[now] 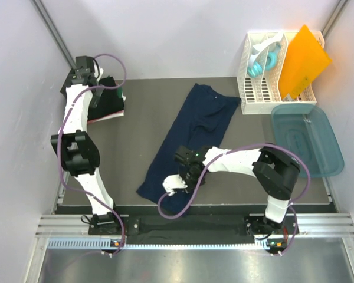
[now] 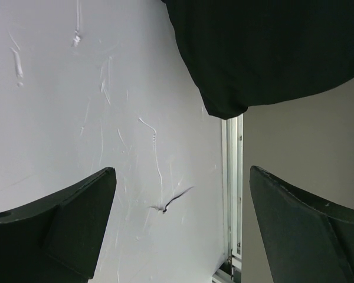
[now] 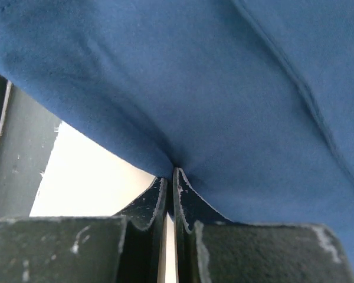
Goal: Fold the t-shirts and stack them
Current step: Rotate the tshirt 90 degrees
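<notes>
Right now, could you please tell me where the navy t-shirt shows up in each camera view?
Top external: the navy t-shirt lies diagonally across mid-table, collar far.
Left wrist: not in it; only black cloth at the top.
Right wrist: the navy t-shirt fills the upper frame.
Shared landmark: the right gripper, shut on its right edge in the top view, bottom centre in its own.
</notes>
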{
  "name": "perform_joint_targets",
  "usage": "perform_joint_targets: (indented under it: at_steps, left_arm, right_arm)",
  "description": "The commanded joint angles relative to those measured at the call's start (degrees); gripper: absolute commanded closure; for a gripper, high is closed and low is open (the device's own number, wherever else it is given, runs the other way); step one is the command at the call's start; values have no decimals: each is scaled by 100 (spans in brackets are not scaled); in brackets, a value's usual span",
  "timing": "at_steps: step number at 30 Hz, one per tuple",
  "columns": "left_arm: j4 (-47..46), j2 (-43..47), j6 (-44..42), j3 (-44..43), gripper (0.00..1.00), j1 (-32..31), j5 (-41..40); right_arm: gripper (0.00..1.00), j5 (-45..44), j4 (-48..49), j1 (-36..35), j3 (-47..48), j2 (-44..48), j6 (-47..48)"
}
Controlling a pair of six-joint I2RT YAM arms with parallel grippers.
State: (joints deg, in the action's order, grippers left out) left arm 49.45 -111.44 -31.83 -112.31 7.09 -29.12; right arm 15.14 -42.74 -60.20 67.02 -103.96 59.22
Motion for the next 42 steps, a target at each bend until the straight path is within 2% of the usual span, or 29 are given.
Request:
perform_joint_targets:
  at_steps: [1, 3, 4, 6, 7, 8, 10, 11, 15, 18, 19, 20, 21, 22, 23, 24, 25, 26, 27, 28, 31, 37, 42]
  left_arm:
    - [21, 25, -68, -405, 1, -111, 12]
    - [-40, 43, -164, -388, 1, -181, -58]
    - [-58, 43, -183, -388, 1, -191, -84]
    - [-102, 52, -261, -370, 1, -226, -120]
    - [-102, 52, -271, -379, 1, -243, -120]
    - [-102, 61, -288, -379, 1, -243, -120]
    - [-76, 69, -306, -370, 1, -261, -85]
    - [-67, 78, -306, -353, 1, -270, -41]
    - [-5, 306, -594, 6, 1, -401, 705]
    - [-260, 640, -1208, 717, 1, -691, 1180]
    - [-295, 815, -1385, 893, 4, -874, 1338]
    - [-435, 904, -1517, 1261, 2, -1085, 1739]
    - [-532, 1052, -1701, 1412, 1, -1192, 1926]
    - [-550, 1063, -1790, 1536, 2, -1306, 2163]
    - [-551, 1063, -1913, 1650, 9, -1524, 2365]
    - [-533, 950, -1923, 1642, 16, -1631, 2742]
    - [-516, 844, -1897, 1599, 16, -1737, 2867]
    - [-437, 695, -1766, 1346, 10, -1938, 3077]
    - [-315, 363, -1660, 1169, 1, -2009, 3488]
    - [-244, 177, -1538, 968, 1, -2062, 3684]
    - [82, -728, -1159, -234, 1, -2194, 4659]
    - [617, -2583, -368, -2011, 3, -2203, 6275]
    - [311, -3462, 159, -2313, 8, -2203, 6726]
  right_arm:
    - [100, -81, -586, 403, -399, 324, 203]
    - [100, -177, -621, 492, -523, 368, 213]
    - [91, -204, -621, 536, -550, 385, 204]
    - [58, -230, -657, 554, -489, 455, 143]
    - [36, -222, -657, 562, -436, 491, 12]
    - [25, -204, -674, 589, -375, 604, -77]
    - [12, -125, -735, 624, -138, 719, -357]
    - [10, -99, -797, 633, -50, 815, -472]
    - [9, -55, -1025, 747, 572, 957, -1139]
    - [17, -334, -1034, 1080, 1204, 966, -1718]
    - [28, -414, -1061, 1307, 1390, 939, -1843]
    - [34, -458, -1113, 1457, 1575, 939, -1940]
    - [44, -676, -1079, 1607, 1847, 965, -2167]
    - [72, -827, -1044, 1904, 1962, 1000, -2282]
    - [82, -1037, -982, 2081, 2199, 1070, -2370]
    - [86, -1117, -973, 2457, 2314, 1106, -2476]
    - [86, -1214, -982, 2626, 2411, 1141, -2486]
    - [82, -1363, -1017, 2802, 2638, 1167, -2486]
    - [73, -1425, -1052, 3143, 2753, 1176, -2442]
    - [56, -1469, -1122, 3294, 2868, 1185, -2433]
    - [39, -1496, -1297, 3813, 3299, 1212, -2433]
    - [35, -1654, -1710, 4377, 3669, 1387, -2539]
    - [35, -1742, -1808, 4438, 3572, 1704, -2486]
